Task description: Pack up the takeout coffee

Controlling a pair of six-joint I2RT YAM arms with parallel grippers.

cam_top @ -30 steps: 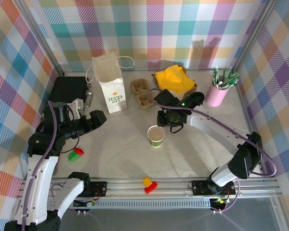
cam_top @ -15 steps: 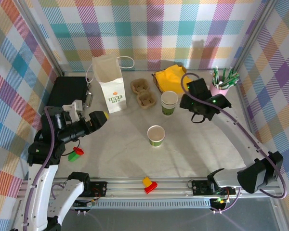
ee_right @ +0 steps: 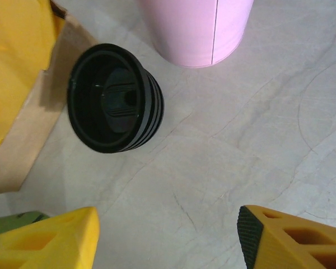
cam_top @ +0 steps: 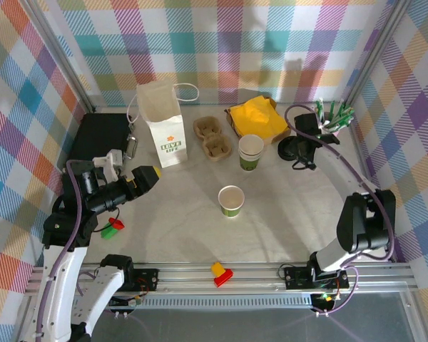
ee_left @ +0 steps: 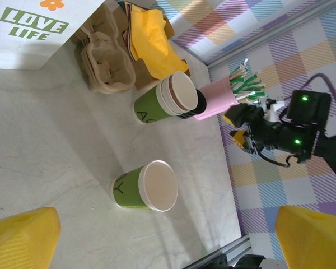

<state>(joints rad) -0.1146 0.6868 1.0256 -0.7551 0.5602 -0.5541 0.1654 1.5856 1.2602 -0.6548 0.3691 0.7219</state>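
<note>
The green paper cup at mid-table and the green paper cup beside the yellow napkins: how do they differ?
The mid-table green paper cup stands empty and low; the green paper cup by the napkins holds nested cream-white cups, making a taller stack. Both upright, lidless.

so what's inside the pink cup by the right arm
A bunch of green-and-white straws stands in the pink cup, tops sticking out above the rim. Their lower ends and the cup's bottom are hidden by its wall.

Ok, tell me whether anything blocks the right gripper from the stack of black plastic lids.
Nothing visible does: bare table lies between the right gripper and the black lids; the pink cup stands beside them.
</note>
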